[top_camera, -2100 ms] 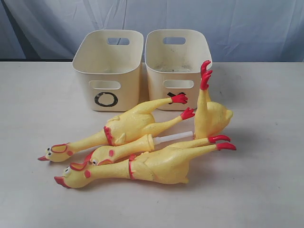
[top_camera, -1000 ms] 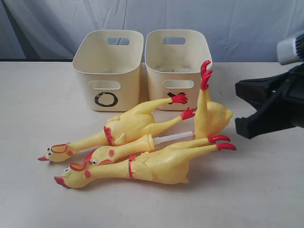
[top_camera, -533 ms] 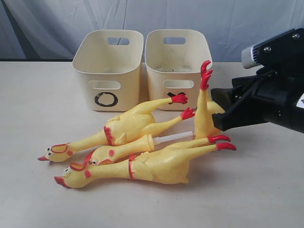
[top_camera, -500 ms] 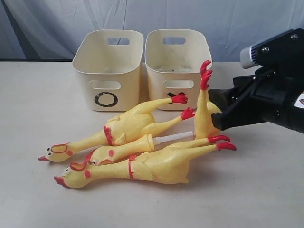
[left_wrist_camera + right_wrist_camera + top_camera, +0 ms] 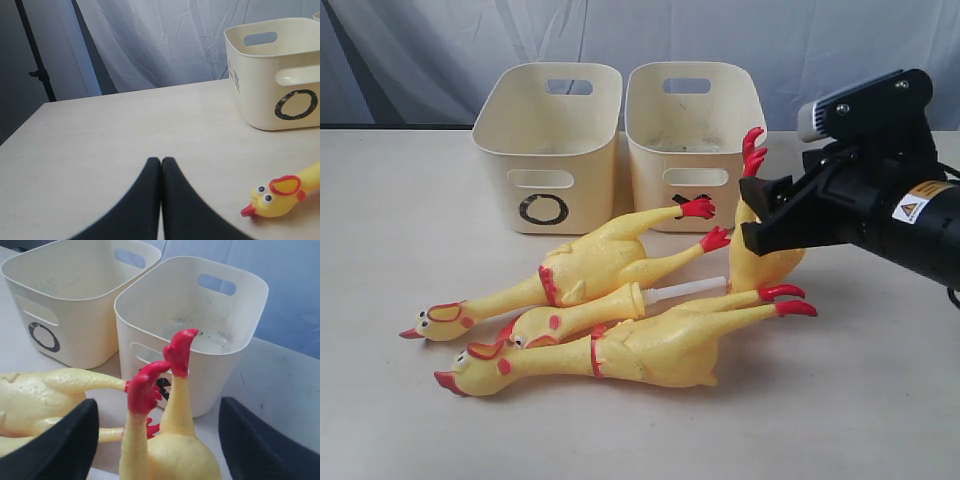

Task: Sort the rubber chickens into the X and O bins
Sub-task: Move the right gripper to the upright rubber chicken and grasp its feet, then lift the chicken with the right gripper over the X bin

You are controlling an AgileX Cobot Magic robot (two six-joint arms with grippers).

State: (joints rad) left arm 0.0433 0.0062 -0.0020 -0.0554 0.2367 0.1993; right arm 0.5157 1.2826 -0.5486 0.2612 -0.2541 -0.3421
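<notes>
We have the right end effector [image 5: 157, 440] wide around the headless body [image 5: 175, 460] (feet up, near the X bin [image 5: 650, 160]). Left end effector [image 5: 161, 167] pinched closed.

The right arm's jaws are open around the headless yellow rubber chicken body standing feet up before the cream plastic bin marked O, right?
Wrong bin. The headless yellow rubber chicken body stands feet up before the cream plastic bin marked X, as the exterior view shows. The right arm's jaws are indeed open around the body.
</notes>
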